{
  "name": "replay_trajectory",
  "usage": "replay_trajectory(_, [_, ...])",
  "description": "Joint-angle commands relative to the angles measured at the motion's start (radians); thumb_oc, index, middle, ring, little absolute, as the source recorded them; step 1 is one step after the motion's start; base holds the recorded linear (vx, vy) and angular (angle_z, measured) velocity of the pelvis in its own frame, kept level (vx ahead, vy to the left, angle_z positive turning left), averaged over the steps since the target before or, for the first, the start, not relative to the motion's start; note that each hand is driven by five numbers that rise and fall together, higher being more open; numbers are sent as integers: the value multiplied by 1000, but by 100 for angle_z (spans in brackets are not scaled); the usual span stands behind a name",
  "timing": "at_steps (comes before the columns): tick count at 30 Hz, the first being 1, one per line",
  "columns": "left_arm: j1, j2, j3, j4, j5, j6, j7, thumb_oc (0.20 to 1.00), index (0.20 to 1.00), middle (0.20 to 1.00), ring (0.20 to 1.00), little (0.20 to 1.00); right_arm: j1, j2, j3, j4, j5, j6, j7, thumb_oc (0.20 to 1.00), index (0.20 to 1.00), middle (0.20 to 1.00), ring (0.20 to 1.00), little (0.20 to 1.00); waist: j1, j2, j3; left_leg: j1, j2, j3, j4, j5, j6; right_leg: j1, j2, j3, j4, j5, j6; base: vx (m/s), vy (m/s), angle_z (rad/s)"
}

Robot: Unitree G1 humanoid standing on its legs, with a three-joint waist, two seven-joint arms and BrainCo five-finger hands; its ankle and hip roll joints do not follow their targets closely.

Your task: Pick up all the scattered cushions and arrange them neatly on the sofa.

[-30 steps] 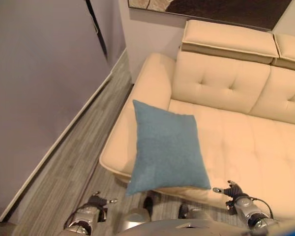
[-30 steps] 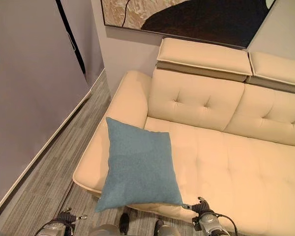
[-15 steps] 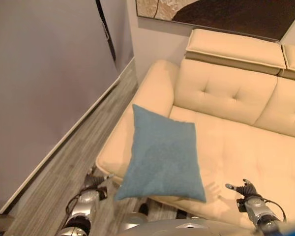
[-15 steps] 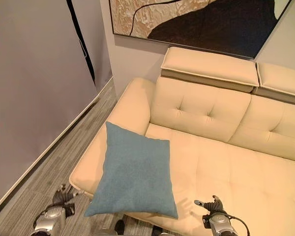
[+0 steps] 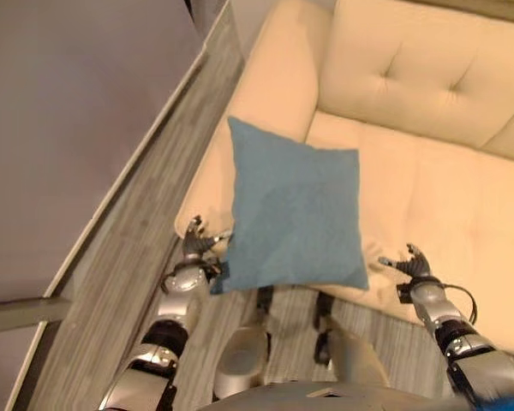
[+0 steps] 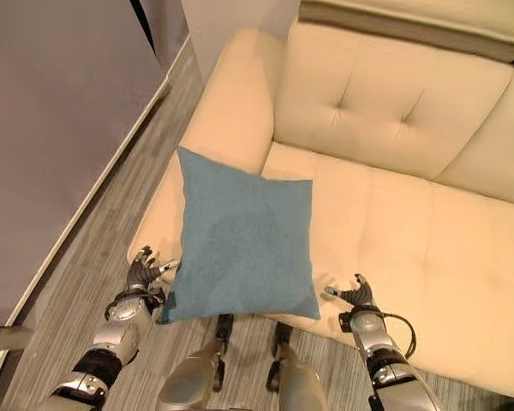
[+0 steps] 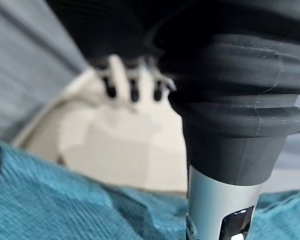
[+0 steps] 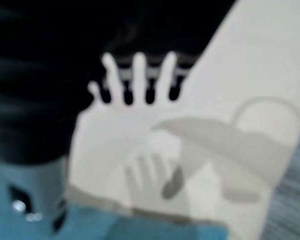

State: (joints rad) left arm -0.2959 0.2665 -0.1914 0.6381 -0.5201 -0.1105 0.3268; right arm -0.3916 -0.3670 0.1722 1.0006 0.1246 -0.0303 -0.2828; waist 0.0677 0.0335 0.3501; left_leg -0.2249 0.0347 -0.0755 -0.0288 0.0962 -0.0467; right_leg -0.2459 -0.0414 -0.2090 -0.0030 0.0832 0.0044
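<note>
A blue cushion (image 5: 295, 214) lies flat on the front of the cream sofa (image 5: 450, 193), its near edge hanging over the seat's front. My left hand (image 5: 195, 247) is open with spread fingers right beside the cushion's near left corner; whether it touches is unclear. In the left wrist view its fingers (image 7: 132, 82) stretch out above the blue fabric (image 7: 65, 200). My right hand (image 6: 356, 296) hovers open over the seat's front edge, a little apart from the cushion's near right corner. Its straight fingers (image 8: 138, 75) point at the bare seat.
The sofa's armrest (image 6: 231, 111) runs along the left, next to a strip of grey wood floor (image 5: 128, 248) and a grey wall (image 5: 60, 111). The tufted backrest (image 6: 394, 103) stands behind. Bare seat (image 6: 428, 257) lies right of the cushion.
The camera has tipped down toward the sofa's front. Both hands have come forward to either side of the cushion's near edge. The cushion stays where it was on the seat.
</note>
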Motion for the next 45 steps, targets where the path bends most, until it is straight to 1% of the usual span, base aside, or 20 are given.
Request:
replay_trajectory(1, [-14,0,2,-29,-19,-51,9,1000,1000,1000,1000,1000,9,-23,39,-38,45,-36,-36,1000,1000,1000,1000,1000,-8,-69,-44,-16,-50,45,35,-30,27,-26,-63,32,62,15,62,-37,7,-9])
replay_trajectory(3, [-43,2,-28,-13,-3,-47,8,1000,1000,1000,1000,1000,-26,-29,43,-45,63,-43,-48,1000,1000,1000,1000,1000,-14,-70,-46,-55,-53,52,45,-25,26,-58,-67,41,66,22,61,-22,2,-7])
replay_trajectory(7, [-57,8,-60,-11,21,-39,-2,1000,1000,1000,1000,1000,-49,-38,39,-48,89,-46,-53,1000,1000,1000,1000,1000,-17,-66,-43,-62,-54,54,41,-24,26,-71,-67,45,65,25,62,8,-2,-4])
replay_trajectory(12, [-54,19,-86,-4,52,-23,-28,1000,1000,1000,1000,1000,-92,-50,11,-91,205,-86,-32,1000,1000,1000,1000,1000,-15,-53,-26,-73,-59,65,47,-32,27,-86,-70,60,64,32,65,2,-4,-1])
replay_trajectory(14, [-52,21,-90,1,56,-22,-33,1000,1000,1000,1000,1000,-109,-56,7,-100,229,-94,-26,1000,1000,1000,1000,1000,-13,-48,-21,-82,-62,67,49,-31,26,-93,-74,61,62,35,65,-7,-15,-5])
replay_trajectory(17, [-73,20,-101,5,46,-29,-34,1000,1000,1000,1000,1000,-151,-44,28,-69,258,-94,-10,1000,1000,1000,1000,1000,-7,-38,-14,-96,-65,68,41,-23,24,-108,-76,62,57,42,66,-17,-20,3])
replay_trajectory(22, [-119,12,-121,-8,36,-38,-28,1000,1000,1000,1000,1000,-200,-9,73,-16,254,-82,0,1000,1000,1000,1000,1000,4,-23,0,-126,-67,69,37,-9,18,-139,-79,59,52,51,67,-19,-23,3])
replay_trajectory(25, [-152,0,-135,-31,27,-50,-22,1000,1000,1000,1000,1000,-228,25,95,13,251,-76,2,1000,1000,1000,1000,1000,11,-9,5,-157,-71,66,43,-5,18,-164,-82,57,47,58,69,-13,-13,3])
replay_trajectory(29, [-164,-14,-144,-50,19,-59,-13,1000,1000,1000,1000,1000,-232,64,96,15,284,-84,6,1000,1000,1000,1000,1000,15,-1,8,-169,-71,67,43,-2,19,-175,-83,59,46,61,69,0,1,1])
replay_trajectory(30, [-180,-32,-162,-58,19,-64,-8,1000,1000,1000,1000,1000,-239,103,109,10,328,-97,19,1000,1000,1000,1000,1000,16,3,9,-173,-72,67,45,-3,20,-176,-83,60,41,63,69,0,0,0])
replay_trajectory(34, [-203,-57,-191,-47,13,-73,4,1000,1000,1000,1000,1000,-260,158,138,-8,388,-120,30,1000,1000,1000,1000,1000,17,2,9,-180,-75,67,47,-4,21,-176,-81,63,27,72,71,5,1,1])
replay_trajectory(39, [-236,-96,-225,-12,20,-87,54,1000,1000,1000,1000,1000,-274,259,190,-65,522,-178,52,1000,1000,1000,1000,1000,16,-1,11,-189,-73,67,51,-5,20,-174,-79,65,8,81,71,0,0,0])
replay_trajectory(43, [-231,-106,-246,17,38,-82,58,1000,1000,1000,1000,1000,-267,292,214,-98,579,-197,74,1000,1000,1000,1000,1000,16,-3,10,-182,-71,68,49,-4,20,-162,-78,66,5,81,69,0,0,0])
replay_trajectory(44, [-231,-108,-251,21,39,-83,60,376,376,376,376,376,-267,295,218,-102,580,-202,71,702,702,702,702,702,15,-4,11,-178,-72,68,48,-5,20,-158,-77,65,4,81,69,0,0,0])
replay_trajectory(45, [-227,-115,-256,37,29,-83,58,200,200,200,200,200,-265,307,232,-114,594,-208,82,300,300,300,300,300,14,-5,12,-168,-71,67,42,-4,19,-147,-76,66,1,79,69,0,0,0])
